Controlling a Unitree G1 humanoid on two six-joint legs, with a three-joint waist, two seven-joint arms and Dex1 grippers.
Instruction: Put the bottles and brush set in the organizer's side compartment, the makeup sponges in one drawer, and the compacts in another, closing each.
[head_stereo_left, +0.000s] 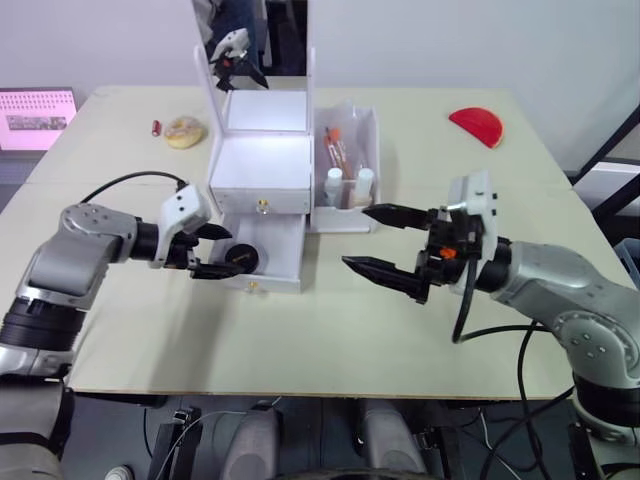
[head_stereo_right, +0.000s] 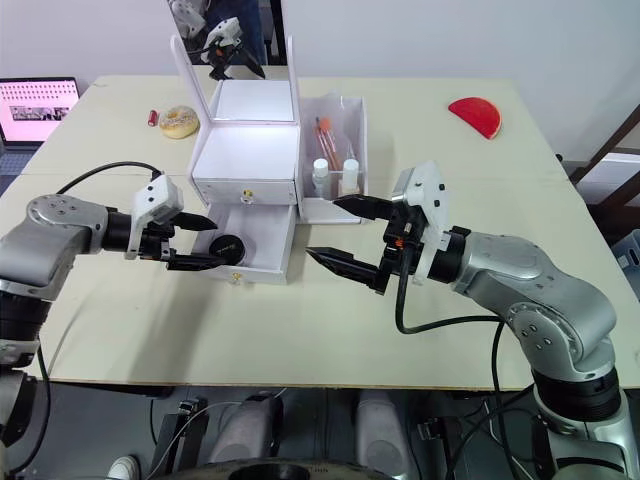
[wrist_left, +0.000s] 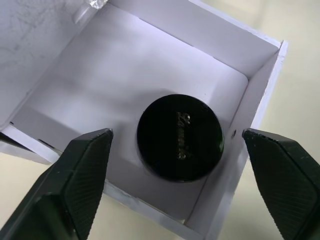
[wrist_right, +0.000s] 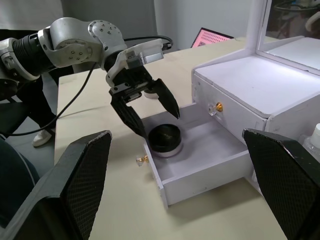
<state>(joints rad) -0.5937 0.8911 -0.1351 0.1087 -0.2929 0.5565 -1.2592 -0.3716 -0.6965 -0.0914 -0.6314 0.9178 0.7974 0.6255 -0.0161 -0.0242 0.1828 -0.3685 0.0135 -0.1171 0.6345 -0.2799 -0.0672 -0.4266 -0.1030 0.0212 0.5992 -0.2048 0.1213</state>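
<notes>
Organizer (head_stereo_left: 262, 160): a white unit is seen standing on the pale surface (head_stereo_left: 330, 330), with an upright mirror panel at its back.
Upper drawer (head_stereo_right: 245, 190): it is shut, and a small gold knob is seen on its front.
Lower drawer (head_stereo_left: 272, 262): it is pulled out toward the robot, and its gold knob is seen at the front edge.
Compact (wrist_left: 180, 137): a round black compact is lying flat inside the open lower drawer, near the drawer's left wall; gold lettering is seen on its lid but cannot be read.
Side compartment (head_stereo_left: 362, 215): it is attached to the organizer's right side; white-capped bottles (head_stereo_left: 348, 186) and a set of brushes (head_stereo_left: 335, 150) are held in it, standing upright.
Left gripper (head_stereo_left: 214, 250): it is held at the left edge of the open drawer; its jaws are spread wide, one on each side of the compact, and nothing is gripped.
Right gripper (head_stereo_left: 378, 240): it is held over the surface to the right of the open drawer and in front of the side compartment; its jaws are spread wide and nothing is held.
Other things: a beige round item (head_stereo_left: 185, 131) and a small red item (head_stereo_left: 156, 127) are seen left of the organizer, a red half-round item (head_stereo_left: 477, 125) at the far right, and a lit screen (head_stereo_left: 36, 117) beyond the left edge.
</notes>
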